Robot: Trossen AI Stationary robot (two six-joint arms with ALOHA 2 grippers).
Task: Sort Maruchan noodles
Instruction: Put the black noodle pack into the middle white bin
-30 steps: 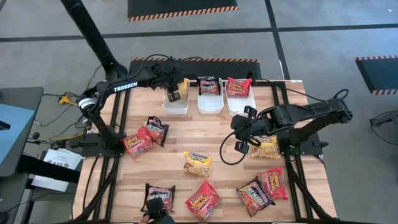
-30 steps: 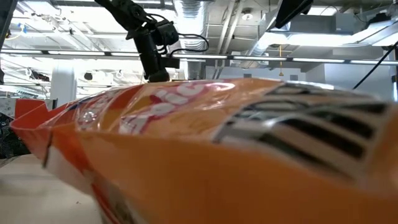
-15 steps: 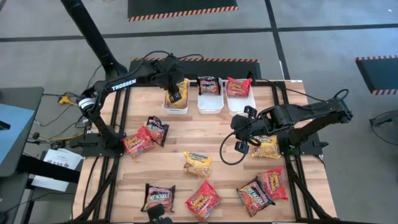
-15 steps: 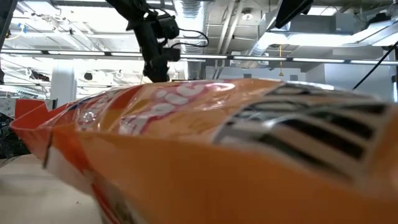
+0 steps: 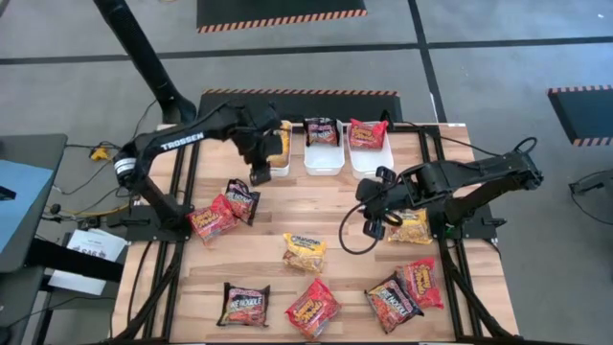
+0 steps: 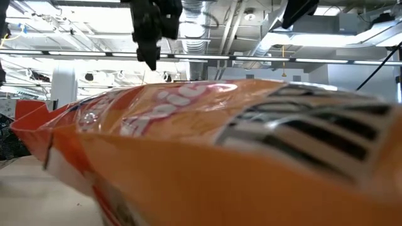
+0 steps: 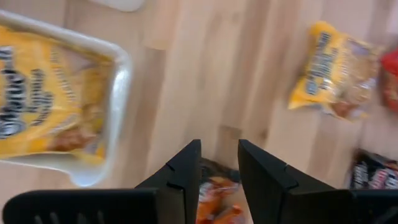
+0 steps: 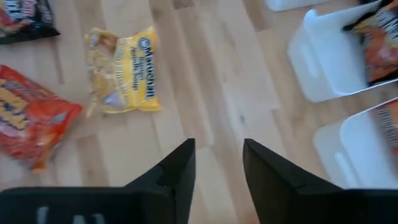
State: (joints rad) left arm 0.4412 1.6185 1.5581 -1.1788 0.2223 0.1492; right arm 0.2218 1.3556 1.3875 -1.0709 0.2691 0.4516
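1. Wooden slatted table [image 5: 316, 216] fills the centre of the high view; three white rectangular plastic bins [image 5: 325, 159] sit in a row along its upper edge.
2. I see a yellow crinkly ramen packet in the left bin [image 5: 280, 144], a dark brown-black packet in the middle bin [image 5: 322, 130], and a red packet in the right bin [image 5: 368, 133].
3. Left gripper [image 5: 260, 172] hangs just below the left bin, upper left of centre. Its wrist view shows its fingers [image 7: 186, 168] parted by a narrow gap with nothing between them, the yellow packet in its bin [image 7: 43, 106] off to one side.
4. Right gripper [image 5: 374, 228] hovers right of centre, beside a loose yellow packet [image 5: 412, 228]. I read its fingers [image 8: 177, 168] as apart and empty over bare wood.
5. Loose packets on the table: a red and a dark one [image 5: 226, 209] at middle left, a yellow one [image 5: 305, 253] at centre, a dark one [image 5: 244, 305] and a red one [image 5: 313, 309] along the lower edge, and a dark and red pair [image 5: 404, 289] at lower right.
6. Low view is mostly blocked by an orange-red packet [image 6: 220, 157] close to the lens.
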